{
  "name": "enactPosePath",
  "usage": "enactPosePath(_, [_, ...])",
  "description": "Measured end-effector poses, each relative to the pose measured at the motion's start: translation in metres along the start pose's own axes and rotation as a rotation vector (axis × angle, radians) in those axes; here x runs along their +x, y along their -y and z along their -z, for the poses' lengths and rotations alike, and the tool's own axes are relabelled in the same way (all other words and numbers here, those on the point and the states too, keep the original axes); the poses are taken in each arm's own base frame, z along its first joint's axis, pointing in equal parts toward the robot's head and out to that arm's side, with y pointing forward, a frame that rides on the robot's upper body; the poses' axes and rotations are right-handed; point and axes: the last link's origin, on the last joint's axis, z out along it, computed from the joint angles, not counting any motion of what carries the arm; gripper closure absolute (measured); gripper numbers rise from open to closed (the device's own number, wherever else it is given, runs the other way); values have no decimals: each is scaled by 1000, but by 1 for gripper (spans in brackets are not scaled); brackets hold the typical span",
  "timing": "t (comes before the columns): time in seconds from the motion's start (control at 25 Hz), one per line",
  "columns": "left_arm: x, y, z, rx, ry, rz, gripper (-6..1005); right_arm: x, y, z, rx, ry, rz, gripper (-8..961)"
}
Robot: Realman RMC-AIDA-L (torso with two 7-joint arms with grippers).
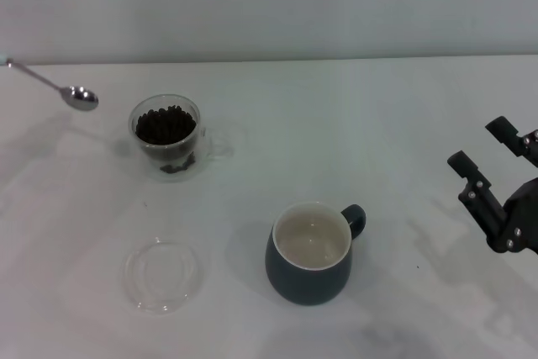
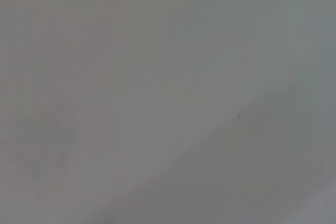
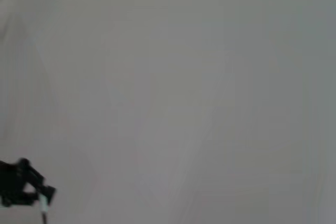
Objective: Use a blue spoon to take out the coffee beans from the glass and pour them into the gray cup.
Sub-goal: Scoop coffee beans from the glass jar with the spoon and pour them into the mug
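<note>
The small teaspoon with its thin metal neck and shiny silver bowl, the blue spoon [image 1: 71, 92], hung in the air up and to the left of the small clear double-walled glass mug, bowl end nearest the mug and just short of its rim, the neck running off the head view's left edge. Only a sliver of pale handle showed at that edge. The spoon's bowl looked empty. What held it was out of the head view: the left gripper, its jaws closed on the handle.

The glass [image 1: 167, 138] itself stood upright on the white table [image 1: 378, 124], its clear side handle pointing right. Inside sat the heap of dark, nearly black coffee beans [image 1: 165, 125], filling the inner wall close to the brim.

Down and to the right of the glass, well apart from it, stood the rounded dark blue-gray ceramic mug, the gray cup [image 1: 310, 252], cream-white inside bare, loop handle turned to the upper right. Straight below the glass and to the left of the cup lay a flat shallow clear glass dish [image 1: 162, 275], touching neither.

Far to the right of the glass, beyond the cup, the right gripper [image 1: 487, 155] hung well above the table at the frame's edge, its two black fingers [image 1: 469, 173] spread wide with nothing between them. Nothing lay between spoon and glass, nor between glass and cup. The left wrist view showed only blank grey surface; the right wrist view showed the same, plus the left gripper, small and black, in one corner.
</note>
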Motion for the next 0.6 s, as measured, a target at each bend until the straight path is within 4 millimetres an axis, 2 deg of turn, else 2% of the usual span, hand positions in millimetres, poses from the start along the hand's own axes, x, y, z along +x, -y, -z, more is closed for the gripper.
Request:
enactPosePath(0.28, [17,-5,-19,23,15,-46,868,-6,-4,0,-24,40,-7,455])
enactPosePath(0.6, [21,-9,-38,48,59,-98,867,-8,-4,-2,-26,58,-7,455])
